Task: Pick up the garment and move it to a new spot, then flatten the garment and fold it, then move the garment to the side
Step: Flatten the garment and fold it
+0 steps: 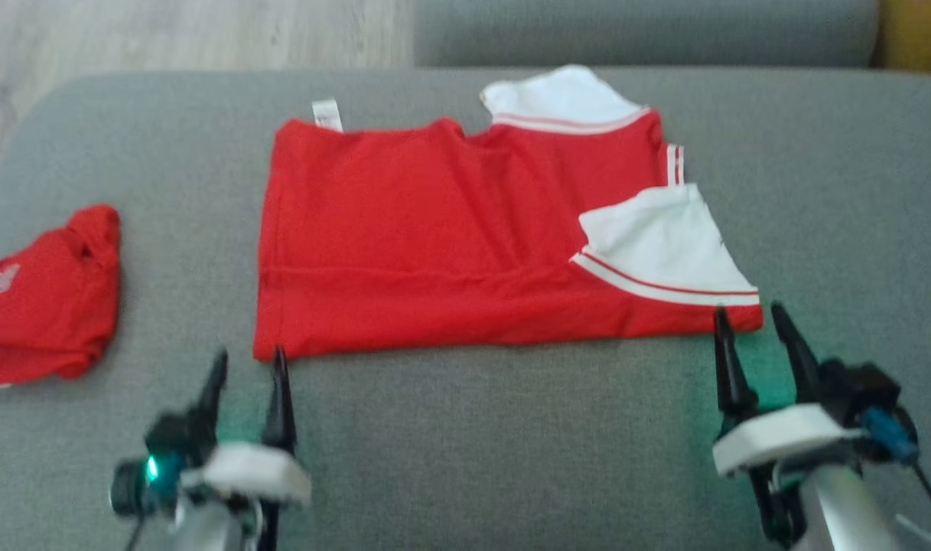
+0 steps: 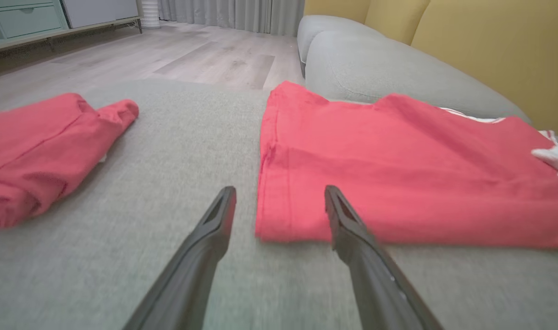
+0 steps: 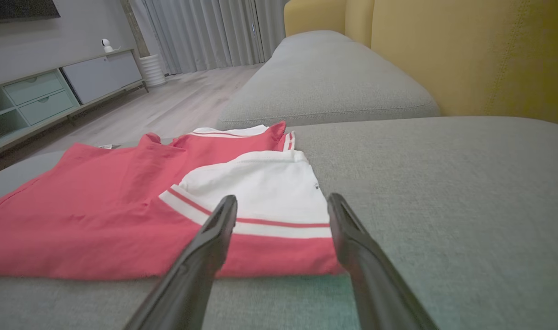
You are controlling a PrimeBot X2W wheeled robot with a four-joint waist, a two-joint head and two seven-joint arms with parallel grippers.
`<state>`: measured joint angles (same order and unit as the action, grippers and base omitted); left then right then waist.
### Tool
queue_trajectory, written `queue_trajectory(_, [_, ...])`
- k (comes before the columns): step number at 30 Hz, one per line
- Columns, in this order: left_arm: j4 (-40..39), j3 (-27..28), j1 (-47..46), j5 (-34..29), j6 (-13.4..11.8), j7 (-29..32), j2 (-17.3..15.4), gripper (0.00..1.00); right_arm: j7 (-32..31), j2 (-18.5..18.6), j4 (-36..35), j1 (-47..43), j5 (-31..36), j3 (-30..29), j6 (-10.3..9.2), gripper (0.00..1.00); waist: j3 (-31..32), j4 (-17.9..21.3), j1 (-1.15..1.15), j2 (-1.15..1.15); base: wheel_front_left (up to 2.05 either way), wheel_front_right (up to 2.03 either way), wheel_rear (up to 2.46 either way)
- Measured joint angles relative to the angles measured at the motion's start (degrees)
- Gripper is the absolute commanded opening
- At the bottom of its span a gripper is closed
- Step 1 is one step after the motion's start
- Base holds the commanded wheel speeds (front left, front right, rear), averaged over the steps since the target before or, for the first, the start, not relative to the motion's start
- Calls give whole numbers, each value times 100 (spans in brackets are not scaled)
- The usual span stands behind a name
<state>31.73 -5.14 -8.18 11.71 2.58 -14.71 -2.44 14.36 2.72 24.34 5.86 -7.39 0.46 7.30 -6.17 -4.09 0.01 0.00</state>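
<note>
Garment (image 1: 434, 245): red with white sleeves, lies folded flat mid-cushion (image 1: 511, 428).
Left gripper (image 1: 247, 363): fingers apart, empty, at near-left corner.
Right gripper (image 1: 748, 320): fingers apart, empty, at near-right corner.
Second red garment (image 1: 44, 298): bundled, far left.

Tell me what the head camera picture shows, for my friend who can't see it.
A red shirt with white sleeves lies flat on a grey sofa cushion. The robot's left hand and right hand, both open, point at its two near corners. A second red garment sits bunched at the left.
</note>
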Motion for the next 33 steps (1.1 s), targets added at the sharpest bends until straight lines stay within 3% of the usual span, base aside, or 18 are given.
queue_trajectory(5, [561,186,-825,53,98,0,9,100,0,1,-18,392,42,-36,0,100,-418,70,1,0,0,0,0])
queue_trajectory(12, [1464,246,-1224,181,97,-63,34,100,0,1,64,669,153,-269,0,100,-832,219,0,0,0,0,0])
queue_trajectory(14, [1585,114,-1330,299,123,-101,26,26,0,3,166,709,152,-370,0,100,-860,250,0,0,0,0,0])
queue_trajectory(15, [1627,59,-1376,345,154,-101,19,0,0,3,246,714,152,-410,0,100,-858,248,0,0,0,0,0])
queue_trajectory(24, [1619,-346,-1402,597,149,-93,20,0,-9,3,1252,1025,-358,-405,0,100,-849,76,0,0,0,0,0])
queue_trajectory(25, [1608,-378,-1402,598,147,-93,20,0,-23,8,1361,1106,-388,-360,0,91,-857,54,0,0,0,0,0])
queue_trajectory(26, [1597,-392,-1402,598,145,-93,20,0,-33,12,1458,1198,-438,-314,0,41,-863,33,0,0,0,0,0])
queue_trajectory(27, [1589,-403,-1402,598,143,-92,21,0,-63,18,1555,1296,-510,-246,0,0,-866,14,0,0,0,0,0])
queue_trajectory(33, [1512,-380,-1302,594,89,-41,47,0,-132,36,1944,1505,-743,-21,0,0,-716,-41,0,0,0,0,0])
